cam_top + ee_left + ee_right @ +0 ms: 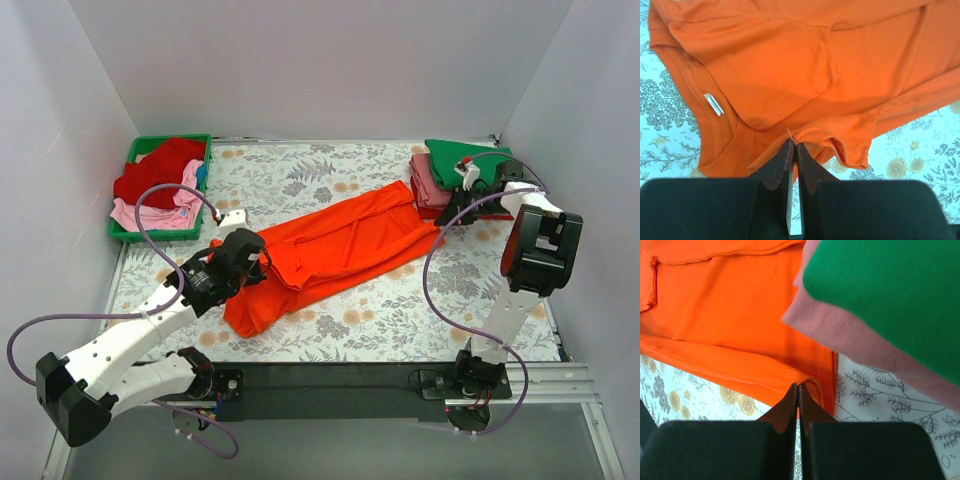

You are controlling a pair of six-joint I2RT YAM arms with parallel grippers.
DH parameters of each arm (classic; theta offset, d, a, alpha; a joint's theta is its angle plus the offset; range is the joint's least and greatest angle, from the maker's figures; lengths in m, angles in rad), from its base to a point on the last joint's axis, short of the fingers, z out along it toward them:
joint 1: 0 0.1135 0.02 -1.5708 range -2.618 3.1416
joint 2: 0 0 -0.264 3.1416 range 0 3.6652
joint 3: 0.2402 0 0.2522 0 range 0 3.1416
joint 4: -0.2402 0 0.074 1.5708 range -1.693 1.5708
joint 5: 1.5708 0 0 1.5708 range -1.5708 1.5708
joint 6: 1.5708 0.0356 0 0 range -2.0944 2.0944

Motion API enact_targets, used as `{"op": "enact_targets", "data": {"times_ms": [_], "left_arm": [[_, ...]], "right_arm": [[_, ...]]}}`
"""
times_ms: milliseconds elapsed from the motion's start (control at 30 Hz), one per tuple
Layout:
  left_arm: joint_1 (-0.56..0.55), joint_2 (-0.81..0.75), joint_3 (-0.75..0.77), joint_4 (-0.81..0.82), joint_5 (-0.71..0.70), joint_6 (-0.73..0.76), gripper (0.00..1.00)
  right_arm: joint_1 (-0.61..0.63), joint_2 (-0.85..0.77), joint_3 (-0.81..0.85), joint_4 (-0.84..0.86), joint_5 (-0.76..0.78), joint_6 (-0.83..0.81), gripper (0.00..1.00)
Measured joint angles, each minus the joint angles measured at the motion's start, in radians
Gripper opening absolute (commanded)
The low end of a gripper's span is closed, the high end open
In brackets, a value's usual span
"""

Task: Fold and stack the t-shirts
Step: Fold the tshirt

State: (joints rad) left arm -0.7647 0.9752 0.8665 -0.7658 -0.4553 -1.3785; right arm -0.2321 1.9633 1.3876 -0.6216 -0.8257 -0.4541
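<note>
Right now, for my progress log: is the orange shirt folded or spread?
Partly folded: orange shirt is a long strip, sides doubled over; left gripper, right gripper pinch its ends.

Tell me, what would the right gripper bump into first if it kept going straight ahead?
The orange t-shirt; the right gripper is shut on its edge. Beyond that, probably the dusty pink shirt, though depth is unclear.

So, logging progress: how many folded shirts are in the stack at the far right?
3: green t-shirt on top, dusty pink t-shirt under it, red t-shirt lowest; the right arm may hide others.
</note>
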Motion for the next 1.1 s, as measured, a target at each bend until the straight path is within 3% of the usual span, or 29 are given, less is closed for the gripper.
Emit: {"op": "enact_targets", "data": {"times_ms": [400, 1100], "left_arm": [[0.118, 0.0, -0.008, 0.052, 0.027, 0.063, 0.0], [0.201, 0.008, -0.069, 0.107, 0.053, 0.124, 0.0]], "right_arm": [[0.061, 0.026, 0.0, 0.11, 0.008, 0.072, 0.01], [0.111, 0.025, -0.038, 0.315, 0.094, 0.194, 0.01]]}}
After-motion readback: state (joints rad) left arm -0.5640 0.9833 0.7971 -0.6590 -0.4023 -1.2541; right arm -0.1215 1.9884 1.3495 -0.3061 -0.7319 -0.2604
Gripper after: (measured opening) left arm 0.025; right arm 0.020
